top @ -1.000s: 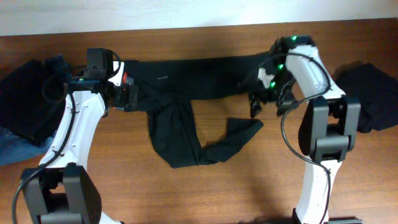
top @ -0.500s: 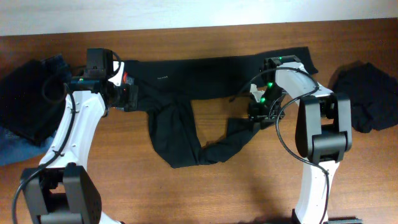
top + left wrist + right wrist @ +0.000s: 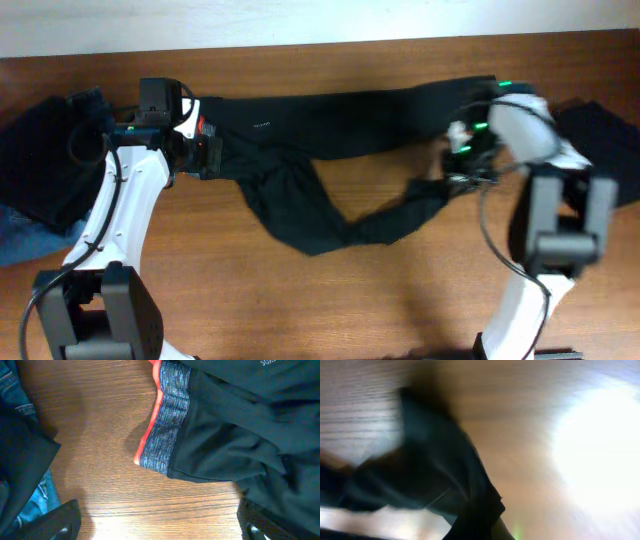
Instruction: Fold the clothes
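The clothes (image 3: 330,110), black trousers, lie spread across the wooden table. One leg runs along the back. The other leg (image 3: 385,222) stretches from the crotch toward the right. My right gripper (image 3: 455,180) is shut on that leg's end; in the blurred right wrist view the bunched black cloth (image 3: 470,505) hides the fingertips. The grey waistband (image 3: 167,425) with red-orange trim lies at the left. My left gripper (image 3: 205,155) hovers open just in front of it, its fingers (image 3: 55,522) spread wide over bare wood.
A pile of dark clothing (image 3: 45,150) and blue denim jeans (image 3: 20,240) sit at the left edge, the denim also showing in the left wrist view (image 3: 15,390). Another dark garment (image 3: 605,140) lies at the far right, close to my right arm.
My right gripper came down on the end of the near trouser leg, shut on it, and pulled it right, drawing the crumpled leg out longer. The left arm has not moved.
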